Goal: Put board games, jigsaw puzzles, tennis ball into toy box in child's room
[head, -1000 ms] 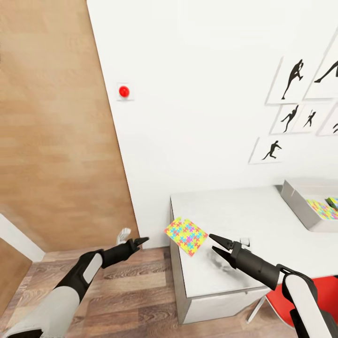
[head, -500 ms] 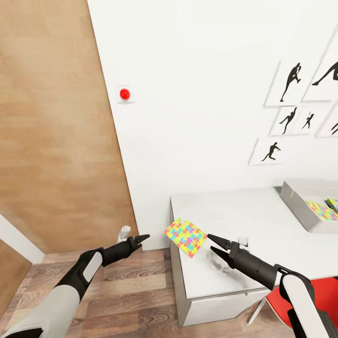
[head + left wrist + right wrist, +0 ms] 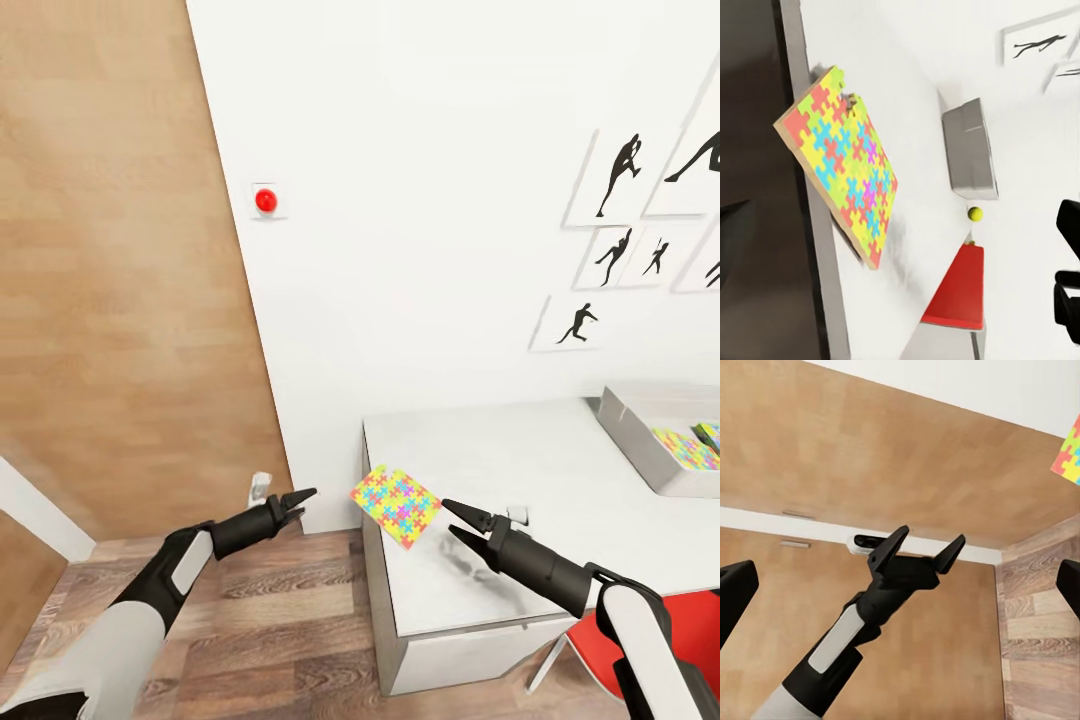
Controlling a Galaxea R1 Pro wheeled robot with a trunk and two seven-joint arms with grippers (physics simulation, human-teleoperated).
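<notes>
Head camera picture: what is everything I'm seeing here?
Desk: one, pale grey top, white sides, against the wall.
Puzzle sheet: one, multicoloured, overhanging the desk's corner.
Bin: one, light grey, far end of the desk, another puzzle inside.
Chair: one, red, beside the desk.
Pictures: several black silhouettes, on the wall.
Button: one, red, on the wall.
Left end effector: black, open, before the puzzle.
Right end effector: black, open, over the desk.

Toy box (image 3: pixel 640 440) cut off by head view's right edge, its contents only partly visible, red chair (image 3: pixel 640 610) mostly hidden behind right arm and table (image 3: pixel 520 450), and tennis ball (image 3: pixel 976 214) a tiny yellow dot in left wrist view.
</notes>
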